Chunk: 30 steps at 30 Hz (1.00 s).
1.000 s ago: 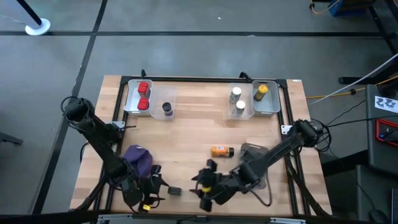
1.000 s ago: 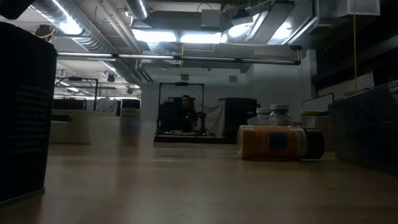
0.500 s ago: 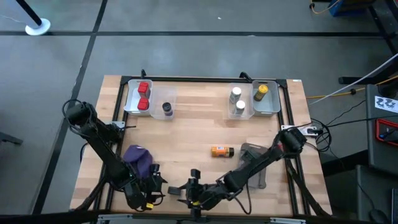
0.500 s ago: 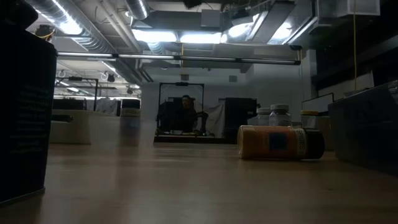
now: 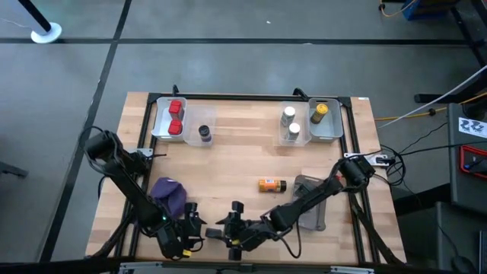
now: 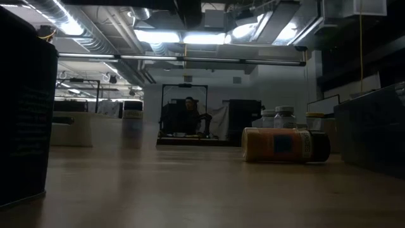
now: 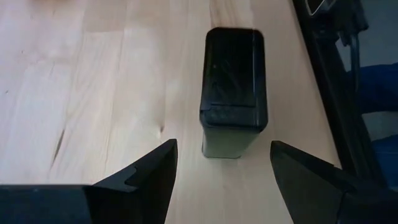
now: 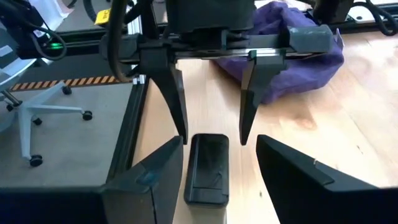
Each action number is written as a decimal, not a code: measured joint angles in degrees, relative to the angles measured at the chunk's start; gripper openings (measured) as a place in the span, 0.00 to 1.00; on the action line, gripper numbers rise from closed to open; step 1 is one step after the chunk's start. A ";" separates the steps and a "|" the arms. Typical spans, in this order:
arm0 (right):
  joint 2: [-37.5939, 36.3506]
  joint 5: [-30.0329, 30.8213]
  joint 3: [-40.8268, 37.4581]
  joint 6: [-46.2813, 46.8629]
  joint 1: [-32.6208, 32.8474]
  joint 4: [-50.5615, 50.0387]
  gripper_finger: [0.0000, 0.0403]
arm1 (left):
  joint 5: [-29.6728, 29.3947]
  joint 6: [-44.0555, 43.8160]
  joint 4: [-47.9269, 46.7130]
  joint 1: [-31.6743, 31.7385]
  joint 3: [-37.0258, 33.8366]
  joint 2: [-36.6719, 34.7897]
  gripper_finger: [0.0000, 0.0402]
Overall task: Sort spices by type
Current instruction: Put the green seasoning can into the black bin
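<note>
From above: left gripper (image 5: 199,230) and right gripper (image 5: 230,232) facing each other at near table edge, beside crumpled purple cloth (image 5: 170,194).

Left wrist: fingers spread wide, small black-lidded rectangular spice container standing upright ahead (unheld).

Right wrist: likewise parted, same container (image 8: 207,168) between.

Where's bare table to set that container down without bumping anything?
Widest bare wood: the middle, between the red-cube tray, the white-capped bottle tray and the orange bottle. The front edge is crowded: both grippers' open fingers face each other around the black-lidded container, beside the purple cloth.
</note>
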 joint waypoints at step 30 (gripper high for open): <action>4.87 -0.89 0.02 0.20 0.07 2.32 0.51 | -0.13 0.67 1.11 0.68 -0.02 0.48 0.60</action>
